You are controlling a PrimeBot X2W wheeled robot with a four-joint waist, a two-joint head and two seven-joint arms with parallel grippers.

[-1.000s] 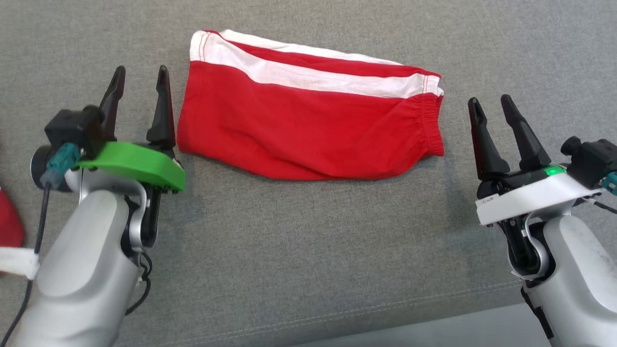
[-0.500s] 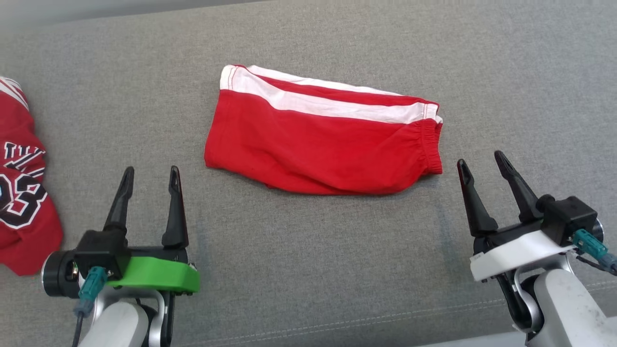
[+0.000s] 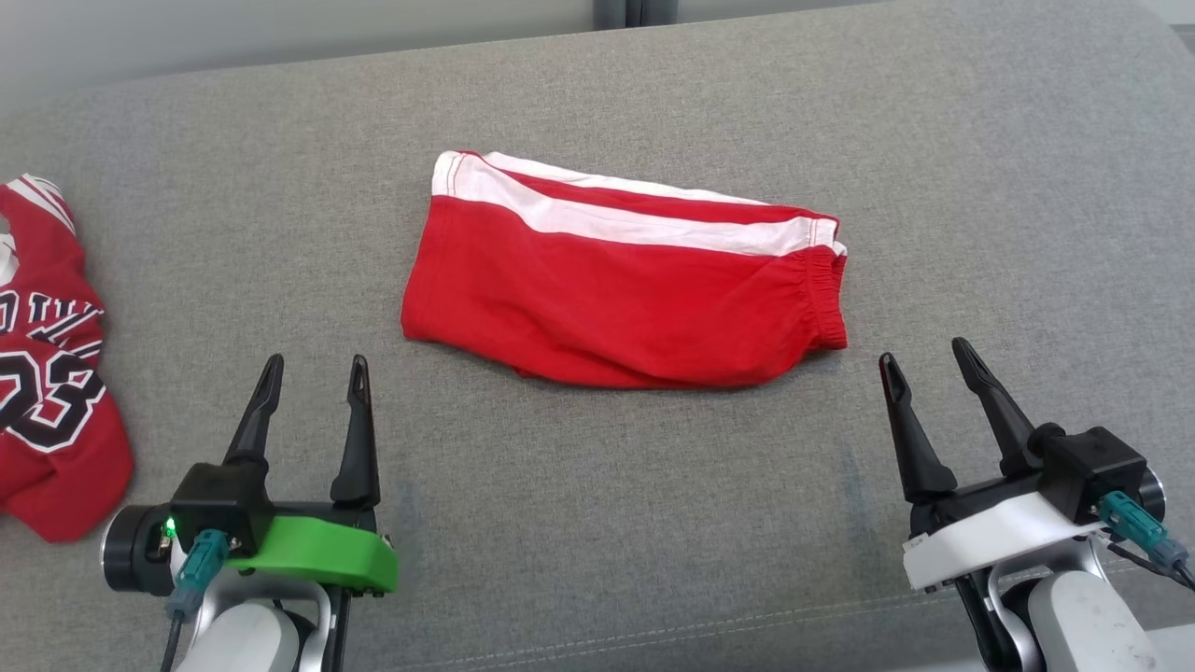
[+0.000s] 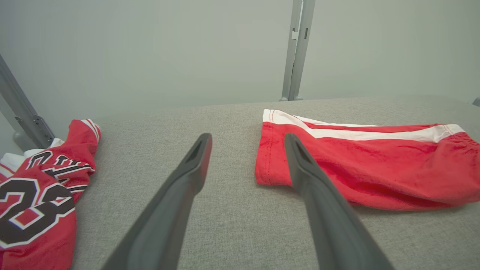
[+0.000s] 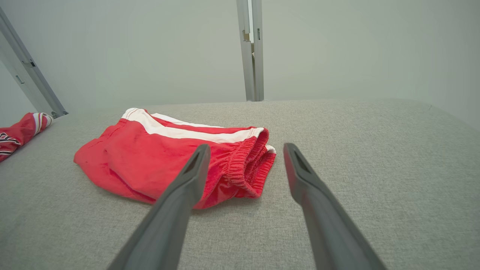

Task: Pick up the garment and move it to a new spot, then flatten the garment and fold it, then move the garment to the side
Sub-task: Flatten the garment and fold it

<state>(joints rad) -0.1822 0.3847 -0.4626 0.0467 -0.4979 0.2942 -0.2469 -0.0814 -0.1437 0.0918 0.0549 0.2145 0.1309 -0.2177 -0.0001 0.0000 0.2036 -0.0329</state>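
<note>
a: head view first. where's your garment?

b: your folded red garment [image 3: 616, 308], white stripes along its far side, lies flat about the middle of the grey surface [image 3: 597, 541], waistband toward the right edge. your left gripper [image 3: 316, 362] is near the front edge, off the garment's left end and well apart from it, its fingers spread wide with nothing between them. your right gripper [image 3: 922, 352] is near the waistband end, closer to the front edge, not touching the cloth, equally wide and empty. a red jersey [image 3: 56, 439] with black numbers is bunched at the left edge.

a: and your left wrist view?

b: the left gripper [image 4: 248, 137] points toward the far edge, its fingers wide apart. the garment [image 4: 375, 176] lies beyond its right finger and the jersey [image 4: 37, 202] is off to the left. a grey post [image 4: 296, 48] stands against the pale wall behind.

a: right wrist view?

b: the right gripper [image 5: 246, 147] is spread wide and holds nothing. the garment [image 5: 150, 161] lies ahead and to the left, its gathered waistband facing you between the fingers.
</note>
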